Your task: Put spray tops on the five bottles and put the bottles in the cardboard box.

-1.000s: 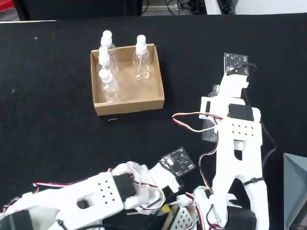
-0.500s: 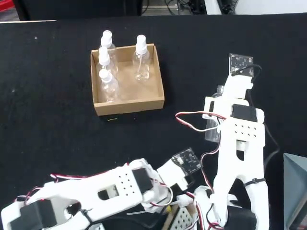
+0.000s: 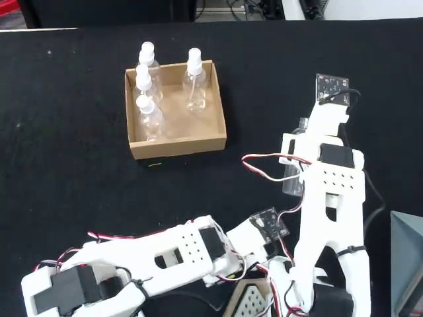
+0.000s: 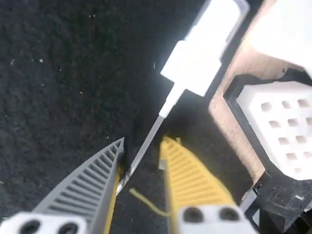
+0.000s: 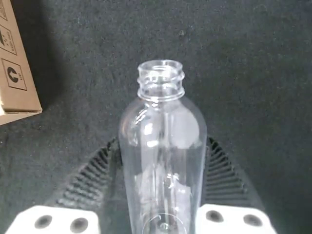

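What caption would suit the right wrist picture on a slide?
The right end effector grips a clear bottle with no spray top, near a corner of the cardboard box.

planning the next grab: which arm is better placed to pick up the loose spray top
Left. The left claw is open around the tube of the spray top; the right claw is shut on the bottle.

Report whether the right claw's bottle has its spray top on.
Off. The bottle in the right claw shows a bare, open neck.
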Robot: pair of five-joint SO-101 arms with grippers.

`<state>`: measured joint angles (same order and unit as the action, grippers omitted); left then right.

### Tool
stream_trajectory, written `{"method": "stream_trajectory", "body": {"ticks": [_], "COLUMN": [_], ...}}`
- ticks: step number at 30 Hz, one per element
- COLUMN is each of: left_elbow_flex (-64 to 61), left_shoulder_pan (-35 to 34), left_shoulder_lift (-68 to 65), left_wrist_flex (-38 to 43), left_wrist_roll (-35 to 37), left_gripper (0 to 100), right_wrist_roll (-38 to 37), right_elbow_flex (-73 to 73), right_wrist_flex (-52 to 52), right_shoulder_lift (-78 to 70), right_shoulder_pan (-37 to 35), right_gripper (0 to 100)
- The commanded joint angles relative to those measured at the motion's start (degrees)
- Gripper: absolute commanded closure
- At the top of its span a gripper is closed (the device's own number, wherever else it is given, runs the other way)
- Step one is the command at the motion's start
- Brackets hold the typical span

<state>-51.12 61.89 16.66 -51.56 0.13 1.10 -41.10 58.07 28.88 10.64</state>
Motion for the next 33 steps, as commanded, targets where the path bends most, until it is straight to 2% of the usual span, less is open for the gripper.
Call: {"method": "stream_trajectory", "body": {"ticks": [1,12,25,33], "left_elbow_flex": [3.47,2.86,0.84,-3.82], "left_shoulder_pan": [-0.48,-8.22,-19.56,-22.46], "left_shoulder_lift": [-0.09,3.78,15.47,22.42], "left_wrist_flex": [0.97,0.35,-7.30,-7.56], "left_wrist_roll": [-0.53,-0.53,-0.53,-0.53], "left_gripper": [94,97,97,97], "right_wrist_roll": [0.18,0.18,0.18,0.18], "right_elbow_flex": [0.66,0.57,0.57,0.66], "right_wrist_flex": [-1.23,-1.23,-1.23,-1.23], "right_shoulder_lift": [3.12,3.21,2.95,2.86], "right_shoulder_pan": [1.58,1.67,1.67,1.76], "right_gripper": [84.7,84.7,84.7,84.7]}}
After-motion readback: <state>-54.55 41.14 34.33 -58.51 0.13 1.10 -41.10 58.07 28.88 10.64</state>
